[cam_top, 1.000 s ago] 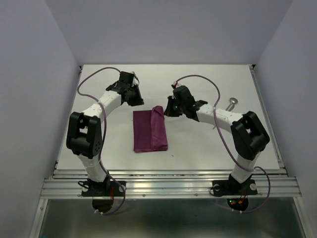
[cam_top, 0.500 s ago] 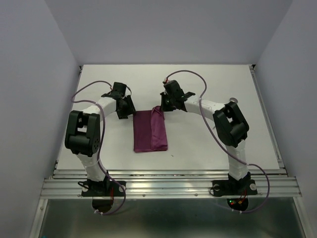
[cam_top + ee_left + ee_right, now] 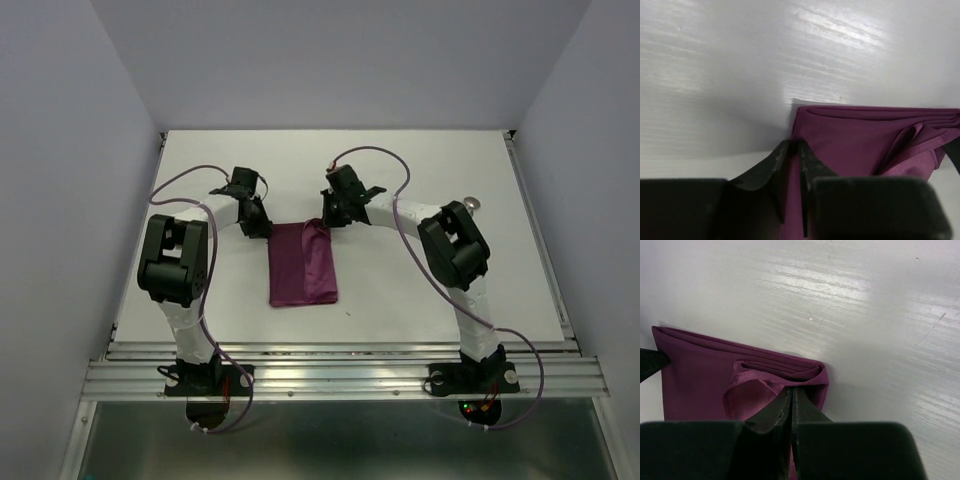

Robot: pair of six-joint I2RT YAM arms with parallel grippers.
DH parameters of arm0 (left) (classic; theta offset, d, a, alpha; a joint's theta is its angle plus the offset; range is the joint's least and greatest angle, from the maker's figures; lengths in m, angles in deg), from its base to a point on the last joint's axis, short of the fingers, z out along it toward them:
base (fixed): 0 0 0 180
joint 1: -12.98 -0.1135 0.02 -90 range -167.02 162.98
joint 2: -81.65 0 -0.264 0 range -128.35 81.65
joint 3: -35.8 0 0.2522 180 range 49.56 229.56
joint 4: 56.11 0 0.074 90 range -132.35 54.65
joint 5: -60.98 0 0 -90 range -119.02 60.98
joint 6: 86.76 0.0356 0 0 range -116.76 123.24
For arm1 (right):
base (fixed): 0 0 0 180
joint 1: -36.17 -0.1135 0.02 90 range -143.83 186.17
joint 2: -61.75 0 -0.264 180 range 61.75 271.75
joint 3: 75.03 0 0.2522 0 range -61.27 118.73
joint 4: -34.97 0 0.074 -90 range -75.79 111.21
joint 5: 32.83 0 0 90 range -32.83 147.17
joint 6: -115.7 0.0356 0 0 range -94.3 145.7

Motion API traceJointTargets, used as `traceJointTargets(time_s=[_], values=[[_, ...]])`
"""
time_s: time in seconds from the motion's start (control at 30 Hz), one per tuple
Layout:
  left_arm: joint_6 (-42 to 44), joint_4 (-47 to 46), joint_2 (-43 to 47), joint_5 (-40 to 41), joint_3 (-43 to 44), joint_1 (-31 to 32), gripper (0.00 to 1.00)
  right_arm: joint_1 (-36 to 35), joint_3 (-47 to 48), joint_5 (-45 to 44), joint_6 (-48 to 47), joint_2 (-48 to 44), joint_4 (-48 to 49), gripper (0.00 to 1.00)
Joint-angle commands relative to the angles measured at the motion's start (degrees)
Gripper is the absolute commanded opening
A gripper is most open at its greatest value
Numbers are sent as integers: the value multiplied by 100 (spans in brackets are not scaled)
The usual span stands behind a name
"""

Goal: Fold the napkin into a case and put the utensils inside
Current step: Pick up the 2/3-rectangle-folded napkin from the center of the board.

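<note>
Bright even light, streaky glare on the table [image 3: 840,285] (right gripper [image 3: 791,390] blurred).

We place napkin [image 3: 303,264] flat on table [image 3: 400,290], mid-table, between both arms. Left gripper [image 3: 260,229] at napkin's far-left corner, fingertips straddling its left edge. Right gripper [image 3: 326,219] at far-right corner, tips over raised fold there. We spot one utensil [image 3: 472,204] on table far right, just beyond right arm's elbow, well apart from napkin.
</note>
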State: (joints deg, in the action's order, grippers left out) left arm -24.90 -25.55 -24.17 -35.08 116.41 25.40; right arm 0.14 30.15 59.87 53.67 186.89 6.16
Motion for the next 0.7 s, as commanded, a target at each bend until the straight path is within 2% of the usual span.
traceJointTargets(time_s=[0.0, 0.03, 0.13, 0.5, 0.6, 0.67], values=[[19, 8, -281, -219, 161, 111, 20, -36, 192, -322, 279, 230, -340, 2], [37, 8, -299, -298, 257, 146, 12, -36, 218, -436, 375, 256, -428, 3], [37, 43, -343, -439, 407, 181, 0, -36, 219, -507, 499, 274, -446, 2], [10, 201, 96, -501, 671, 190, 0, -36, 148, -665, 675, 221, -446, 1], [-7, 175, 315, -667, 689, 190, 0, -36, 131, -709, 710, 204, -446, 1], [1, 44, 395, -1070, 654, 190, 0, -36, 157, -701, 736, 221, -446, 1]])
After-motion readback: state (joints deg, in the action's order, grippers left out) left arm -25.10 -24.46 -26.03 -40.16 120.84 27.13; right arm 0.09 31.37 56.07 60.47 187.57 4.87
